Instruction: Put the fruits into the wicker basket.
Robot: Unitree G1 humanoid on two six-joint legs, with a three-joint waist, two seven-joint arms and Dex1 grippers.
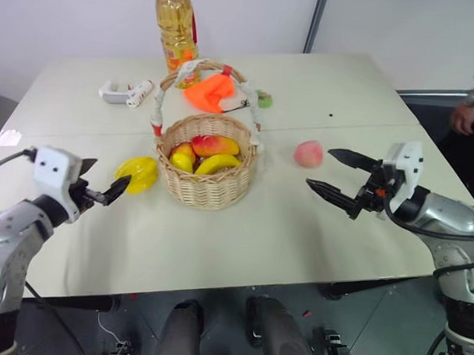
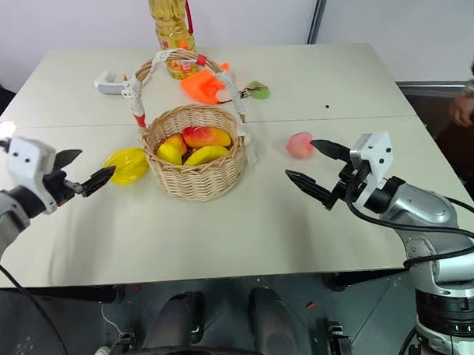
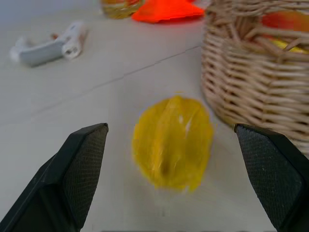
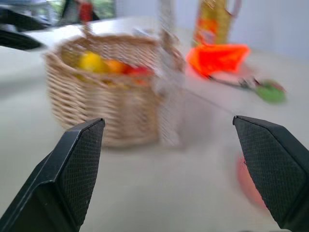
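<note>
Sitting near the middle of the table (image 1: 313,227), the wicker basket (image 1: 208,183) holds a mango (image 1: 215,145), a banana (image 1: 216,163) and another small fruit. The yellow ridged fruit (image 1: 137,173) lies just beside the basket toward the table's left edge, before the wide-open, empty left gripper (image 1: 102,190). The pink peach (image 1: 308,154) lies toward the right edge, near the right gripper (image 1: 337,175), equally spread and empty.

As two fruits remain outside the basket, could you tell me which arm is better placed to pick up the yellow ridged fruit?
Probably the left: its open tool points at the yellow ridged fruit beside the wicker basket, while the right tool is across by the peach.
</note>
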